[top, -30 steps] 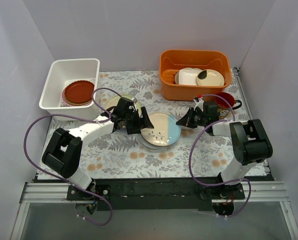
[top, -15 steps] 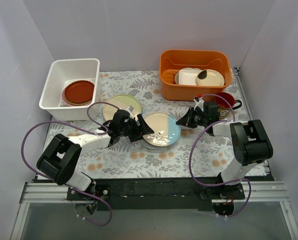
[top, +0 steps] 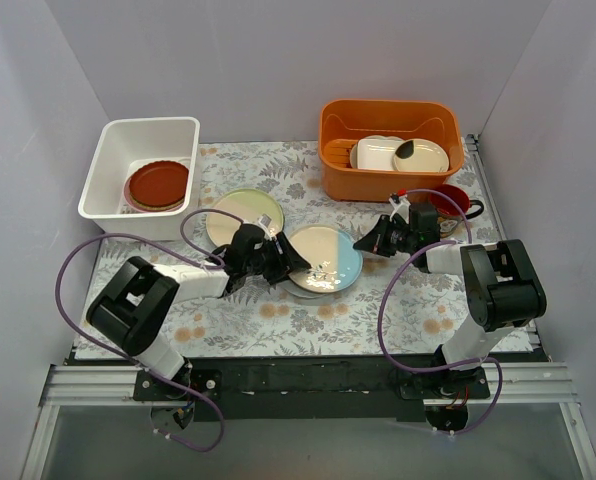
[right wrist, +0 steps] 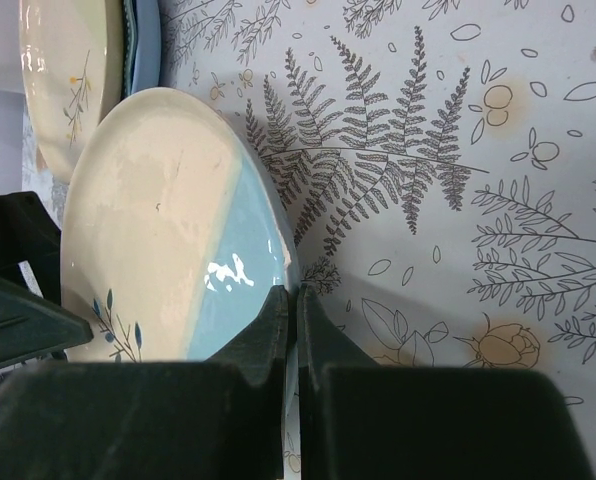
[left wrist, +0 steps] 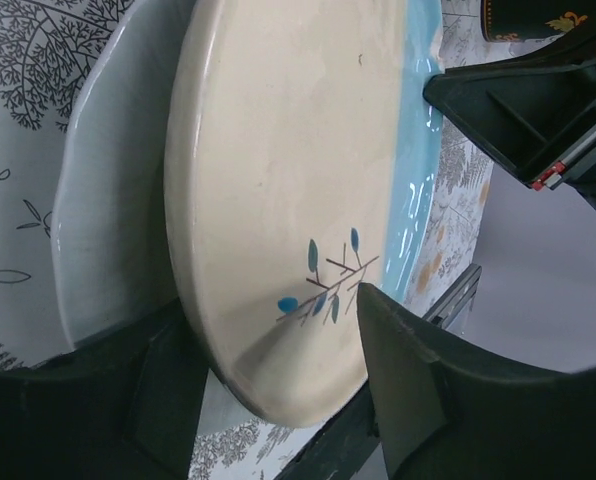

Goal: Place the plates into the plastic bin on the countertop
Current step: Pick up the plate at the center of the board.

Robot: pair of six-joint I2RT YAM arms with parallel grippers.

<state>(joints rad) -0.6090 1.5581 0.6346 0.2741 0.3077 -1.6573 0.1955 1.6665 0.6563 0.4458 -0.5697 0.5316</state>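
A cream and teal-blue plate with a leaf sprig (top: 323, 255) lies on a silvery white plate (left wrist: 108, 200) mid-countertop (top: 278, 320). My right gripper (top: 366, 243) is shut on its right rim, as the right wrist view (right wrist: 294, 295) shows on the plate (right wrist: 158, 240). My left gripper (top: 286, 262) is open, its jaws straddling the plate's left rim (left wrist: 268, 320) without closing on the plate (left wrist: 298, 180). A cream-green plate (top: 240, 213) lies just behind. The white plastic bin (top: 113, 140) at the back left holds a red-brown plate (top: 158, 183).
An orange tub (top: 388, 115) with cream dishes stands at the back right. A red mug (top: 453, 200) sits behind my right arm. In the right wrist view the cream-green plate (right wrist: 68, 80) rests on a bluish plate (right wrist: 143, 50). Grey walls close in three sides.
My left gripper has moved forward and down from above the plate's left side to straddle its left rim. The right gripper has stayed shut on the right rim.
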